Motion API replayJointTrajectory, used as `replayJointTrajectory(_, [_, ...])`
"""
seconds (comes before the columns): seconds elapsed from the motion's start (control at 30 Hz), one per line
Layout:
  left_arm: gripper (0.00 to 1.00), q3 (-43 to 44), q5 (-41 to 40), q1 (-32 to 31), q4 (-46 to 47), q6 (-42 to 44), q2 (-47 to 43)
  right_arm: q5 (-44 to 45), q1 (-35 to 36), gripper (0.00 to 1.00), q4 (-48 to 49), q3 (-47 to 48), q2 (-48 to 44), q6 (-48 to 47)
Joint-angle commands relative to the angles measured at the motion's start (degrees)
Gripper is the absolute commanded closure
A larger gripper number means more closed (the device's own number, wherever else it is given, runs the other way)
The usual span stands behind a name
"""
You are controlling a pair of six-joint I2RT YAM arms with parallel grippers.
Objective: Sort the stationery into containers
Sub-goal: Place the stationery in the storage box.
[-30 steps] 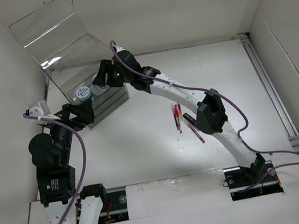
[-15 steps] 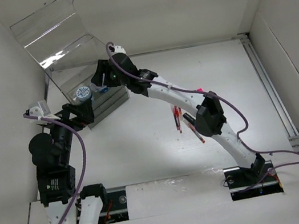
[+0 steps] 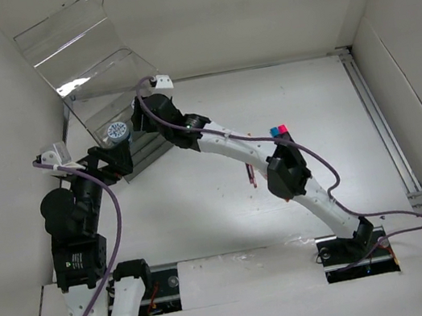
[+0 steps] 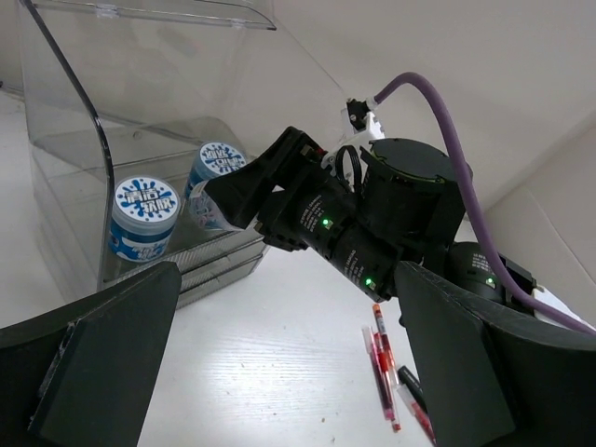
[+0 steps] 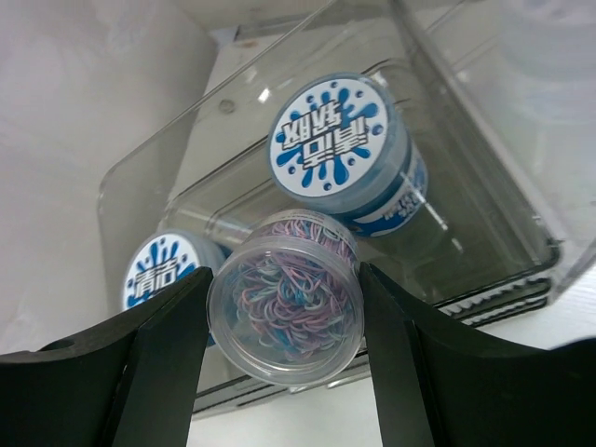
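Note:
My right gripper (image 5: 284,307) is shut on a small clear round jar (image 5: 285,296) full of coloured loops. It holds the jar at the open front of the clear organiser box (image 5: 484,168), just in front of two blue-and-white tubs standing inside. From above, the right gripper (image 3: 143,122) reaches into the box (image 3: 90,73) beside a tub (image 3: 116,130). My left gripper (image 4: 289,372) stands open and holds nothing, low over the table by the box's front left corner (image 3: 118,164). Red pens (image 4: 380,358) and a dark marker (image 4: 410,382) lie together on the table (image 3: 251,174).
The box lid (image 3: 66,32) stands tilted up and back. Shallow drawers (image 4: 200,270) run along the box front. White walls close in on the left, back and right, and a rail (image 3: 381,128) runs along the right side. The right arm (image 3: 287,173) spans above the pens.
The right arm has swung left and forward, carrying the jar deeper into the box opening. Its elbow now covers more of the pens. The left arm has not moved.

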Motion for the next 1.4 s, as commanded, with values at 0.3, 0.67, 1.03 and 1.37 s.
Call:
replayJointTrajectory(0.3, [0.0, 1.63, -1.14, -0.06, 0.86, 0.86, -0.8, 8.07, 1.26, 0.19, 4.04, 0.38, 1.18, -3.31])
replayJointTrajectory(0.67, [0.0, 2.24, -4.66, -0.06, 0.34, 0.33, -0.8, -1.14, 2.4, 0.05, 7.81, -7.44, -12.52, -1.56])
replayJointTrajectory(1.03, [0.15, 4.0, -1.77, -0.06, 6.83, -6.34, 2.46, -4.77, 3.46, 0.96, 13.27, -41.96, -44.68, 4.07])
replayJointTrajectory(1.37, [0.78, 15.59, -7.29, -0.06, 11.93, -14.25, 16.23, -2.21, 4.6, 1.0, 13.27, -75.19, -69.65, 10.32])
